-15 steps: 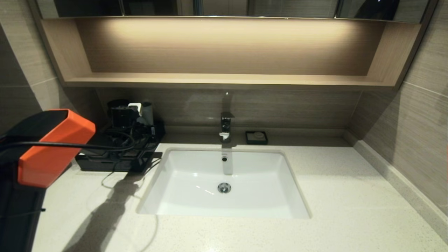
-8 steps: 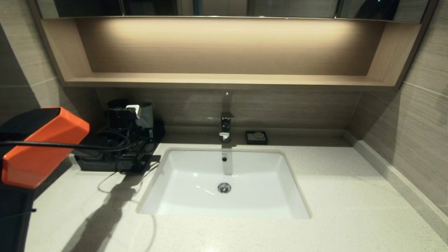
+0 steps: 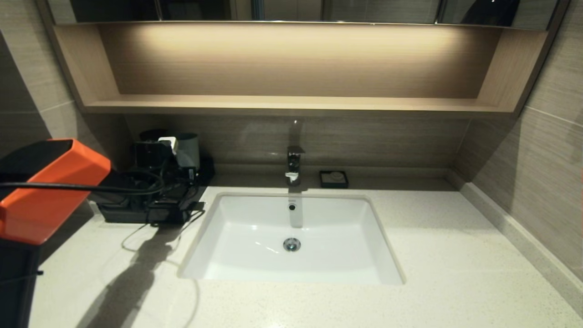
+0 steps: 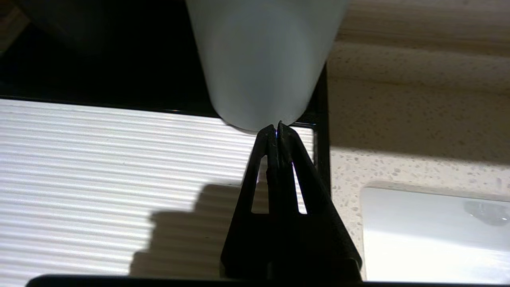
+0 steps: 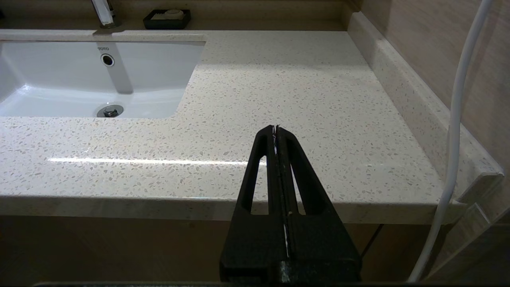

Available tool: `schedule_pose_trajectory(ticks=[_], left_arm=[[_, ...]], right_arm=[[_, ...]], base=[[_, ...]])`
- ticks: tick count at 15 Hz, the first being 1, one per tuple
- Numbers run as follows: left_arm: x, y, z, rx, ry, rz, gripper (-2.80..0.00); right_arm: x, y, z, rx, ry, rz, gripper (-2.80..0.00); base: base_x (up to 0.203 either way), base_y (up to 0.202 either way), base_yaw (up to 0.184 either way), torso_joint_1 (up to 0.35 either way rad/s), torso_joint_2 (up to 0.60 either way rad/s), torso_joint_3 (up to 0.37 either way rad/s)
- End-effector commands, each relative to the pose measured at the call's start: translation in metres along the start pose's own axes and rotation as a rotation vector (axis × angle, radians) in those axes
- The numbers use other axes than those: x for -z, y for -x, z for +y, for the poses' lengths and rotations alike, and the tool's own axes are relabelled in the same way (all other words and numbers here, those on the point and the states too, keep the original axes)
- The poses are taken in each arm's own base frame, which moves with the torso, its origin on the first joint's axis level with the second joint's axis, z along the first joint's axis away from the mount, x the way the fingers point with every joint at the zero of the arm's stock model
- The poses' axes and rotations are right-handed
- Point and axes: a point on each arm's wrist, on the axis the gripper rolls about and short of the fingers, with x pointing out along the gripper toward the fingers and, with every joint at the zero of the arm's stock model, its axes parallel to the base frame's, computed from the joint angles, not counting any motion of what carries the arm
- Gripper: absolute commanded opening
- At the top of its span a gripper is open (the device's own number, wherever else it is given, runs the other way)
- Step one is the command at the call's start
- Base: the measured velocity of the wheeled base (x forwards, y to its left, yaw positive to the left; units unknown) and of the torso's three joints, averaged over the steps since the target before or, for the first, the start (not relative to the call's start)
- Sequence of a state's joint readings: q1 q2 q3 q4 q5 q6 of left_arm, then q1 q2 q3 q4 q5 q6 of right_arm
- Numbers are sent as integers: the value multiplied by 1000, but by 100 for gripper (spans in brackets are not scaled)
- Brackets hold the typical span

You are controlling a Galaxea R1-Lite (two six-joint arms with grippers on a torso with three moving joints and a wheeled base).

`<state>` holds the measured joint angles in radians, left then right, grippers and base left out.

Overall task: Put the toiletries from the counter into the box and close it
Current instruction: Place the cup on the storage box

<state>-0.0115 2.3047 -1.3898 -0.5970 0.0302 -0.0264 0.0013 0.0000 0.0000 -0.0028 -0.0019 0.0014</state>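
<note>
I am looking down at a bathroom counter (image 3: 432, 255), an off-white speckled stone top, with a white sunken basin (image 3: 291, 237) in its middle; I place everything else from that basin.

To the left of the basin, at the back corner of the counter, sits the low black box (image 3: 136, 212). In my left wrist camera its white ribbed top panel (image 4: 99, 167) fills the lower part of the frame inside a thin black rim. My left arm, with its orange casing (image 3: 50, 191), reaches in from the left of the basin, and black cables trail from it over the box. The left gripper (image 4: 277, 129) hangs above the right end of the white panel, its two black fingers pressed tight together with nothing between them. Its tips point at the base of a grey tumbler cup (image 4: 263, 59) that stands at the back right corner of the box, on the side nearest the basin. I cannot tell whether the tips touch the cup.

I can find none of the toiletries on the counter around the basin, and I cannot see into the box.

Behind the basin stands a chrome tap (image 3: 294, 164), and just right of the tap a small black soap dish (image 3: 334, 178).

My right gripper (image 5: 276, 129) is parked out beyond the counter's front edge, to the right of the basin, fingers clenched on nothing.
</note>
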Motion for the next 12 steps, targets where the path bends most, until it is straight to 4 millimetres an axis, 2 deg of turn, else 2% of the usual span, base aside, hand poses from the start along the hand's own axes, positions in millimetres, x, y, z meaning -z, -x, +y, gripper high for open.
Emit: schedule_pose_trajectory(ticks=[1, 12], left_arm=[[4, -4, 5, -10, 4, 6, -280], [2, -16, 6, -11, 7, -23, -280]], right_arm=[[0, 0, 0, -1, 0, 0, -280], [0, 0, 0, -1, 0, 0, -280]], base=[[0, 0, 0, 0, 0, 0], [0, 0, 0, 0, 0, 0]])
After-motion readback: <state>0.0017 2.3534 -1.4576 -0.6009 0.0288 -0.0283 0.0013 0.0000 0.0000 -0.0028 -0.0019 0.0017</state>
